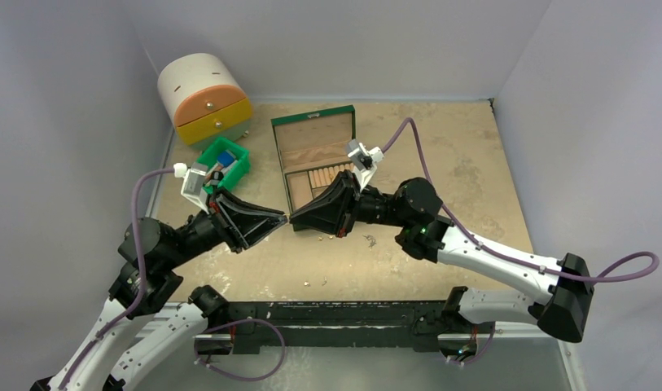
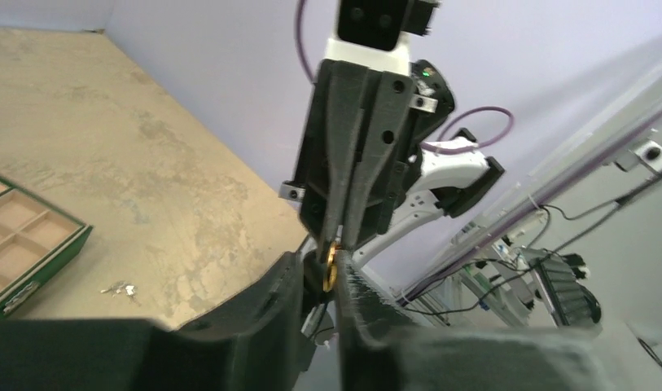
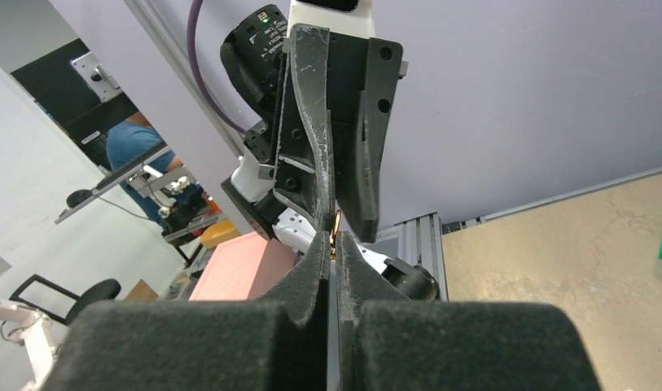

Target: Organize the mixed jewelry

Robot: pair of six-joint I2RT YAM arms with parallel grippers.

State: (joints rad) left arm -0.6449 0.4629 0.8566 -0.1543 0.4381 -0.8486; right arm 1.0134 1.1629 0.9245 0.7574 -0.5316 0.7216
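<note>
1 gold ring (image 2: pixel 330 269) in r gripper (image 3: pixel 334 248); l gripper (image 1: pixel 283 217) prob. ajar

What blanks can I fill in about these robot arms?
The tiny ring held in the air is ____ coloured. The right gripper is ____ on the ring. The open box has a ____ rim. The round chest has its ____ drawer in the middle.
Missing words: gold, shut, green, yellow.
</note>
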